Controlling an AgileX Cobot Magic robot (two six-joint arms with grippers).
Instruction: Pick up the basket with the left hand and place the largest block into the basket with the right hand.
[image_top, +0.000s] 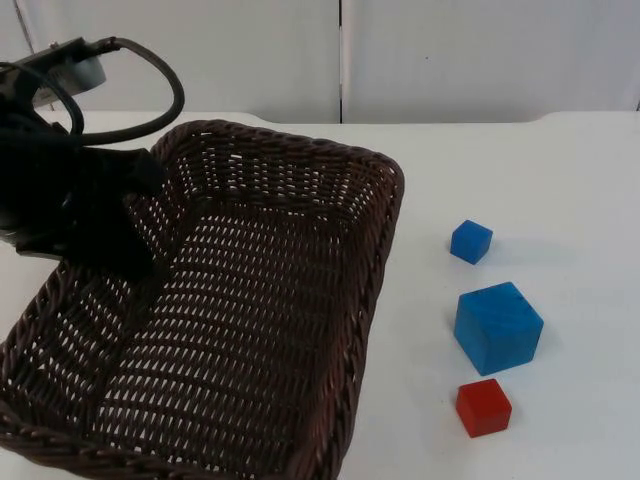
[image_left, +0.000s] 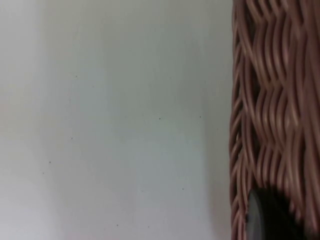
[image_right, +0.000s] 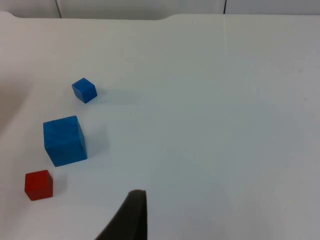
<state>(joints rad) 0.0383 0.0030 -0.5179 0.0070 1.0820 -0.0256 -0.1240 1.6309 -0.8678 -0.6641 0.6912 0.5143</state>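
My left pincer (image_top: 150, 225) clamps the far-left rim of the dark brown woven wicker basket (image_top: 300, 300); its wrist view adds rim weave close up; large blue cube block (image_right: 64, 140) sits on the white counter (image_right: 210, 100) between small blue cube (image_right: 84, 90) and small red cube (image_right: 39, 184), right of the basket, well apart from my right pincer (image_right: 131, 220), whose opening I can't tell.

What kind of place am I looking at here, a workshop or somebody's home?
Probably a robot test bench, not a home: a bare white table against a grey partition, a wicker basket held by the left gripper, and three toy blocks laid out, the largest blue.
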